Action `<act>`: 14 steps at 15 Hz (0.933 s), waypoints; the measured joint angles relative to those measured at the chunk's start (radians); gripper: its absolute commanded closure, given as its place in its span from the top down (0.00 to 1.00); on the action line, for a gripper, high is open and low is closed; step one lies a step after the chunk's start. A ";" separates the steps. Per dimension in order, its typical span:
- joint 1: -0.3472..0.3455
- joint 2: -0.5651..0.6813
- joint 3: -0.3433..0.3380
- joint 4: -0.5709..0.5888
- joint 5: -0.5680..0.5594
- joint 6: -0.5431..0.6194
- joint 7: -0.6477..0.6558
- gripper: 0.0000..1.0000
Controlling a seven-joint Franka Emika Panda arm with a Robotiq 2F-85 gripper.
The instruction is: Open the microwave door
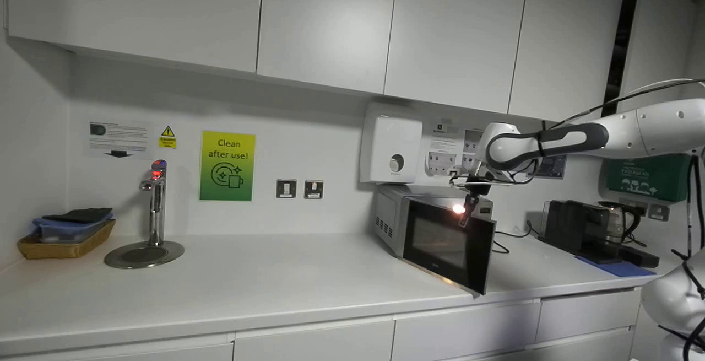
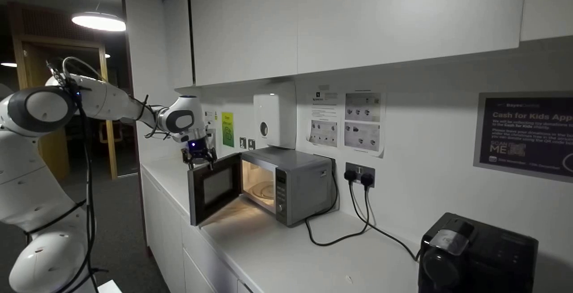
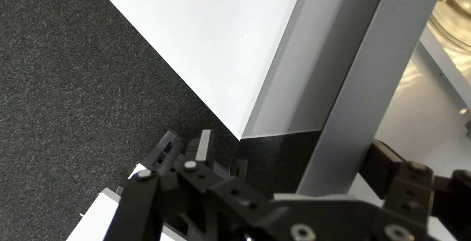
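One microwave door [image 2: 217, 185] stands swung well out from the microwave [image 2: 309, 190] on the desk [image 1: 275, 273].
The fingers [image 3: 204, 147] are spread wide around the door's top edge, gripping nothing; in the wrist view the edge runs between them, nearer the one on the inner side, and I cannot tell whether they touch. The microwave, lit within, stands below a white wall unit [image 1: 394, 140], a glass plate [image 2: 263, 190] inside.

White cupboards [image 1: 325, 19] hang on the white wall [image 1: 325, 146] above the bench [image 1: 264, 284]; dark carpet [image 2: 118, 221] lies below its front edge. A round ceiling lamp [image 2: 98, 22] glows near a wooden doorframe [image 2: 110, 150].
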 measured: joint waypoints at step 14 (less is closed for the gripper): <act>-0.176 0.032 0.222 0.079 0.021 -0.005 0.000 1.00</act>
